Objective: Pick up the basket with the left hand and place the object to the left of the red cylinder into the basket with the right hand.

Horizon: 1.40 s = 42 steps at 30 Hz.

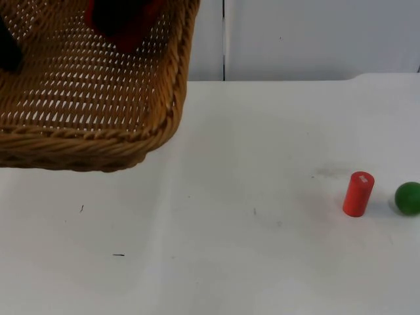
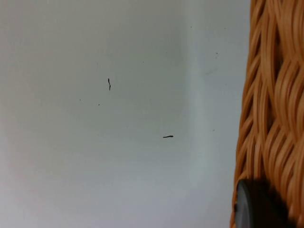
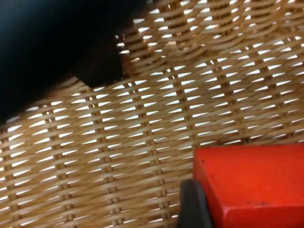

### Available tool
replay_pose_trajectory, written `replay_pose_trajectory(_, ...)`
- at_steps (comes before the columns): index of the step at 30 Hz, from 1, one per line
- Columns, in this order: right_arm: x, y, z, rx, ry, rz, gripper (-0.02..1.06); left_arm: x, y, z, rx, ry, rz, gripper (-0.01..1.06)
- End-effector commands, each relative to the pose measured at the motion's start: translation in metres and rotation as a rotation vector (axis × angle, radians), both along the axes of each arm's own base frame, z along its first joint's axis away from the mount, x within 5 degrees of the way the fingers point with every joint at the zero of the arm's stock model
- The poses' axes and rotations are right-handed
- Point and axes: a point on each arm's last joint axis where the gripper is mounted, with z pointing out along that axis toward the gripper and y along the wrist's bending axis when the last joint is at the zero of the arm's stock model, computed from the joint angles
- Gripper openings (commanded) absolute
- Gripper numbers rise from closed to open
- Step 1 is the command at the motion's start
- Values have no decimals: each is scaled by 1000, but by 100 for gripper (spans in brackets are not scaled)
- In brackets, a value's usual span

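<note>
The woven wicker basket (image 1: 92, 98) hangs above the table at the far left, its shadow on the white surface below. My left gripper (image 1: 6, 49) is at the basket's left rim and is shut on it; one black fingertip (image 2: 256, 206) presses against the weave (image 2: 275, 95). A red block (image 1: 125, 23) is inside the basket over its woven floor (image 3: 142, 133). My right gripper (image 3: 237, 206) is shut on the red block (image 3: 251, 185), with one fingertip (image 3: 192, 206) beside it. The red cylinder (image 1: 358, 193) stands upright on the table at the right.
A green ball (image 1: 407, 197) lies just right of the red cylinder, near the picture's edge. The white table (image 1: 230, 249) carries two small dark specks (image 2: 167, 137) left of centre. The grey partition wall (image 1: 315, 39) closes the back.
</note>
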Motion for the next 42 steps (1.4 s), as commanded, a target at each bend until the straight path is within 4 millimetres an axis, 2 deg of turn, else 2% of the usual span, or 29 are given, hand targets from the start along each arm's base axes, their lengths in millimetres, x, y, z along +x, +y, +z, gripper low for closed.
replay_pose_trajectory(1, -1, 4, 5, 35, -15, -1, 0, -2, -4, 5, -34, -14, 2, 0)
replay_pose_trajectory(4, -1, 4, 5, 39, -21, -4, 3, -2, -4, 5, -34, -14, 2, 0)
replay_pose_trajectory(6, 0, 5, 5, 46, -27, -6, 12, -2, -3, 5, -32, -14, 2, 0)
replay_pose_trajectory(8, 0, 5, 5, 47, -27, -6, 28, -2, -3, 5, -32, -14, 2, 0)
replay_pose_trajectory(9, 0, 5, 5, 47, -27, -6, 28, -2, -3, 5, -32, -14, 2, 0)
replay_pose_trajectory(10, 0, 5, 5, 47, -27, -6, 42, -2, -3, 5, -32, -14, 2, 0)
replay_pose_trajectory(13, 0, 5, 5, 50, -24, -13, 69, -2, -3, 5, -32, -14, 2, 0)
replay_pose_trajectory(14, 0, 5, 5, 50, -21, -19, 75, -2, -3, 5, -32, -14, 2, 0)
replay_pose_trajectory(15, 0, 5, 5, 50, -21, -19, 75, -2, -3, 5, -32, -14, 2, 0)
replay_pose_trajectory(17, 1, 4, 5, 40, -31, -24, 85, -2, -3, 5, -32, -14, 2, 0)
replay_pose_trajectory(22, 1, 2, 10, 42, -50, -27, 87, -2, -3, 5, -30, -14, 1, 0)
replay_pose_trajectory(31, -8, -9, 36, 55, -91, -27, 87, -2, -3, 4, -26, -14, 1, 0)
replay_pose_trajectory(37, -20, -24, 58, 48, -73, -36, 87, -2, -3, 4, -26, -14, 1, 0)
replay_pose_trajectory(42, -22, -53, 82, 57, -39, -104, 87, -2, -3, 4, -26, -14, 1, 0)
